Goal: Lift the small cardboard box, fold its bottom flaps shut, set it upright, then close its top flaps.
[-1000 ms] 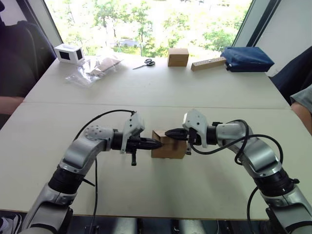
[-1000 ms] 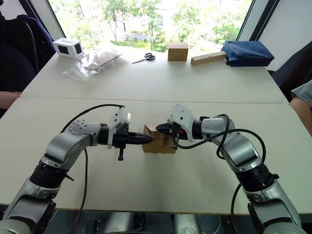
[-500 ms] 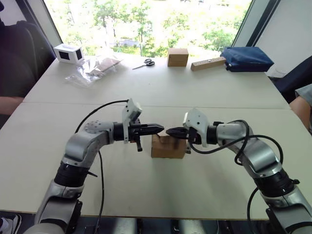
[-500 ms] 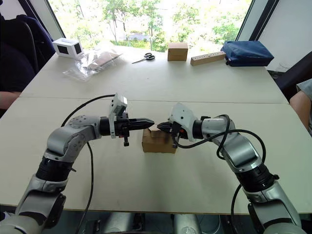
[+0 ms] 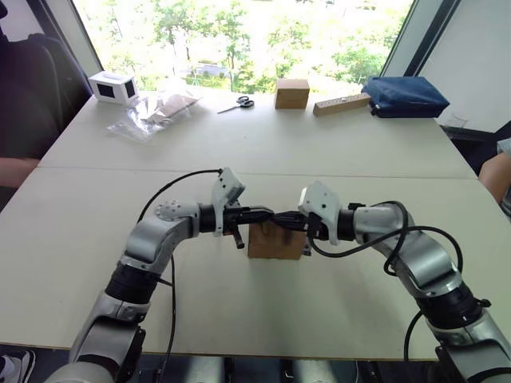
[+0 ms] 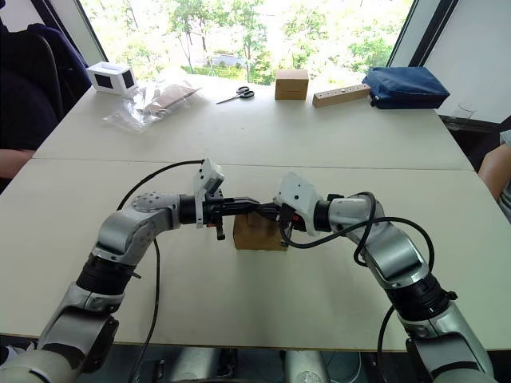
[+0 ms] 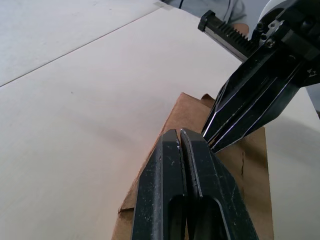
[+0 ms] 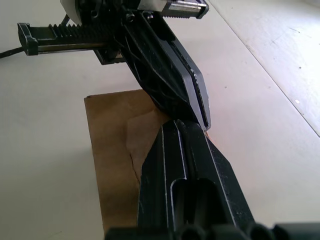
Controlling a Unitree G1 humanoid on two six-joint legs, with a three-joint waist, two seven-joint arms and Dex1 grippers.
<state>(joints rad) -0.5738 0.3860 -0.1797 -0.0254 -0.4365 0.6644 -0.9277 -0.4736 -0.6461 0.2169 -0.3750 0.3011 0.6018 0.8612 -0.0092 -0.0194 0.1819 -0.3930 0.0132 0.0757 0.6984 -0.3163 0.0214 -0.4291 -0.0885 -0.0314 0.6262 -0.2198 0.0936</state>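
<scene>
left tool (image 7: 182,137) is showing its fingers pressed together, pinching nothing, tip hovering over the box (image 5: 275,242). right tool (image 8: 185,127) is likewise showing fingers closed and empty, its tip meeting the left tip above the box top. the box is sitting upright on the desk (image 5: 239,144) near the middle, top flaps (image 8: 117,135) lying nearly flat. judgement: thin cardboard, light, likely to slide or dent under a push; walls and edges are offering firmer hold than the flaps.

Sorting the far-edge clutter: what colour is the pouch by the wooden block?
Dark navy blue; the pouch shows best in the right eye view.
</scene>
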